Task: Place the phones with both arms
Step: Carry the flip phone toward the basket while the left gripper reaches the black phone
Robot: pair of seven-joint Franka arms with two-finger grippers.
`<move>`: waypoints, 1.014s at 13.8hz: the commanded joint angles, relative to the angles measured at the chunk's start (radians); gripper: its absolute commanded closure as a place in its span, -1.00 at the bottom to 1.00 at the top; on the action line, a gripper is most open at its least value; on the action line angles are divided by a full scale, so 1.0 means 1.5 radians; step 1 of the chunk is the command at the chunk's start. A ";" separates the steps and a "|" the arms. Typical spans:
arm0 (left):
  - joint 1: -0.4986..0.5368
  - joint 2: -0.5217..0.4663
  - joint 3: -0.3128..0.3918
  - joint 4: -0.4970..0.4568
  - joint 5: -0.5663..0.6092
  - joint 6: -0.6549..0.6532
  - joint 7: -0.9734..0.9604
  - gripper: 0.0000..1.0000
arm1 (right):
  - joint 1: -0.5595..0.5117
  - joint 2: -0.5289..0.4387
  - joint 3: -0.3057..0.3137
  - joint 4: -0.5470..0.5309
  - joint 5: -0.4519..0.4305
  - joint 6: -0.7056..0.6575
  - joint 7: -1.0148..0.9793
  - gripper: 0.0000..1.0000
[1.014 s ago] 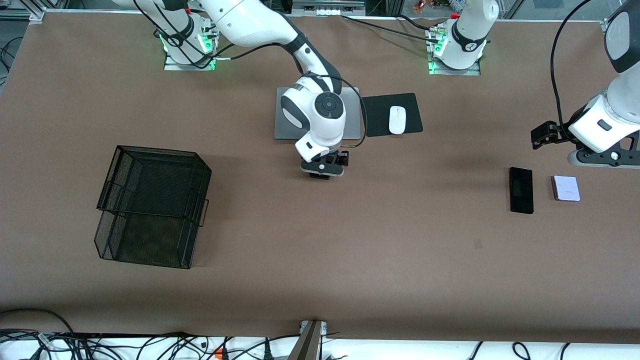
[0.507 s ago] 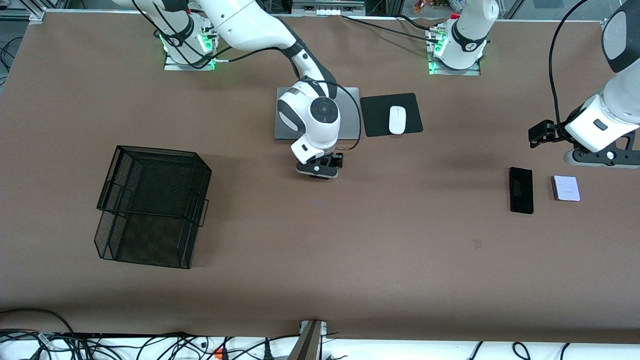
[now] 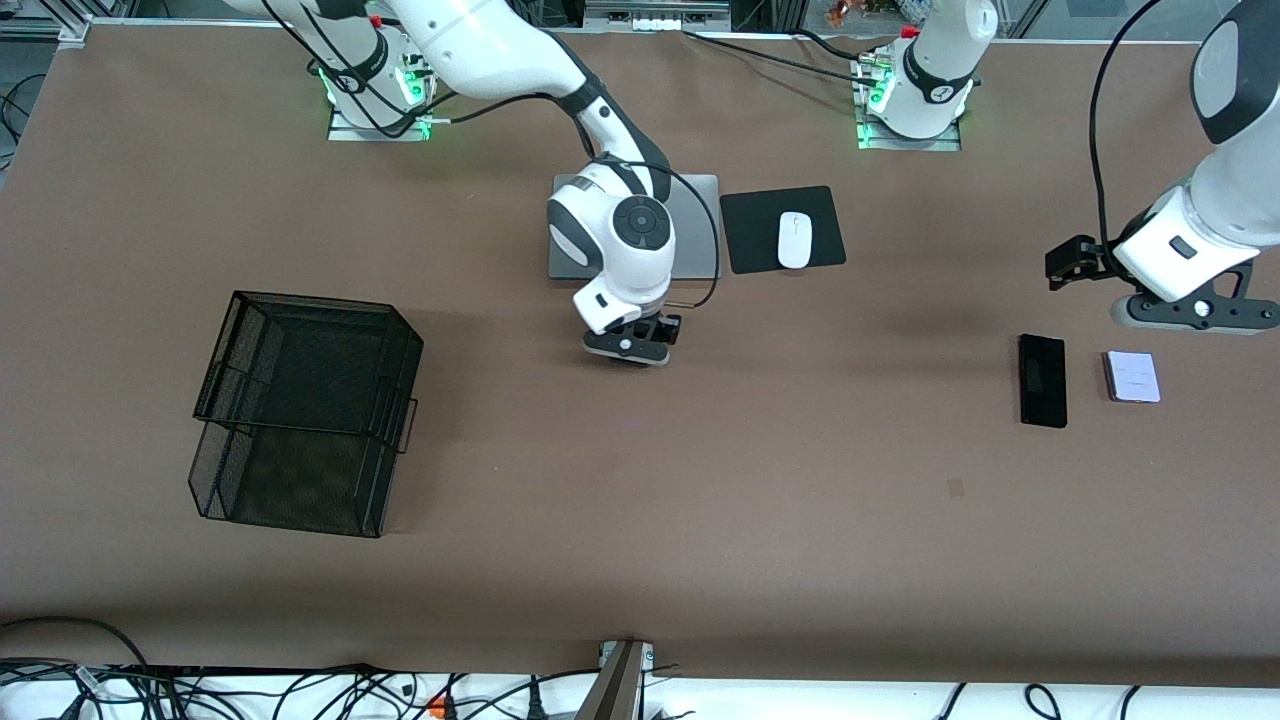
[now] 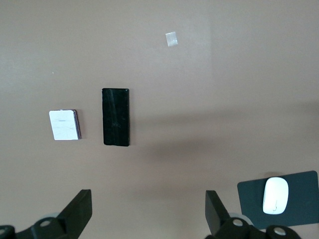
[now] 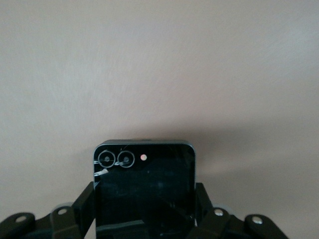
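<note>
The long slim black phone (image 3: pixel 1042 380) and the squarish white-lavender phone (image 3: pixel 1132 376) lie side by side on the table at the left arm's end; both also show in the left wrist view, black (image 4: pixel 116 117) and white (image 4: pixel 64 124). My left gripper (image 4: pixel 147 208) is open and empty, up in the air over bare table near them (image 3: pixel 1190 310). My right gripper (image 3: pixel 630 350) is shut on the squarish black folded phone (image 5: pixel 144 186), held over the middle of the table just nearer the camera than the grey laptop (image 3: pixel 700 230).
A black wire-mesh basket (image 3: pixel 300 415) stands toward the right arm's end. A white mouse (image 3: pixel 794 240) rests on a black mouse pad (image 3: pixel 750 232) beside the laptop. A small tape mark (image 3: pixel 955 487) lies on the table.
My right gripper has moved with the folded black phone slightly toward the right arm's end. My left gripper has drifted slightly toward the right arm's end. The two phones on the table have not moved.
</note>
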 commanded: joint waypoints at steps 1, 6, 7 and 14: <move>0.001 -0.003 -0.003 0.004 -0.012 -0.013 0.012 -1.00 | -0.048 -0.123 0.007 -0.018 0.011 -0.120 -0.055 0.71; 0.018 0.032 0.005 0.004 -0.013 -0.071 0.013 -1.00 | -0.120 -0.256 -0.049 -0.023 0.039 -0.298 -0.290 0.71; 0.033 0.055 0.005 0.004 -0.015 -0.078 0.013 -1.00 | -0.120 -0.270 -0.085 -0.029 0.039 -0.316 -0.351 0.71; 0.098 0.249 0.016 -0.063 0.002 0.221 0.008 -1.00 | -0.121 -0.353 -0.362 -0.220 0.055 -0.210 -0.762 0.71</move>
